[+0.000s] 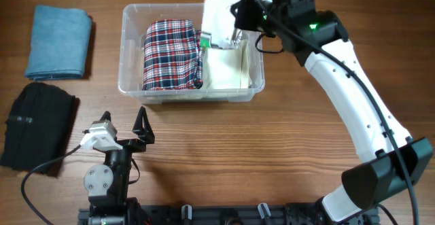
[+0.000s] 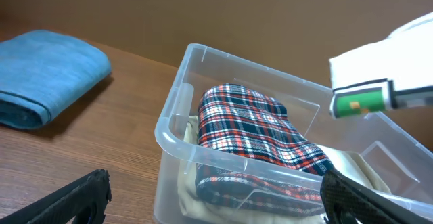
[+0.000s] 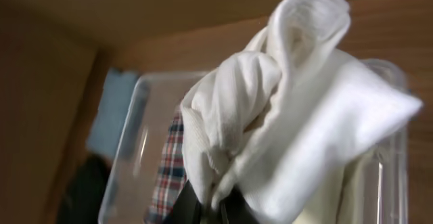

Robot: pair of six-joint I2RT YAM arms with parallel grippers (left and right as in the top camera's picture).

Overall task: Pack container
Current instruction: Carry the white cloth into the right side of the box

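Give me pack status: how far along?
Done: a red-and-navy plaid folded garment and a cream cloth lie in the clear plastic rectangular container. In hand: the right fingers grip a white knit garment above the container's right half. Left: a folded blue cloth and a folded black garment sit on the wooden table; the left fingers are open.

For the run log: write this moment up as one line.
step: packing | right gripper: shut on white garment over container | left gripper: open, apart from container | inside: plaid garment
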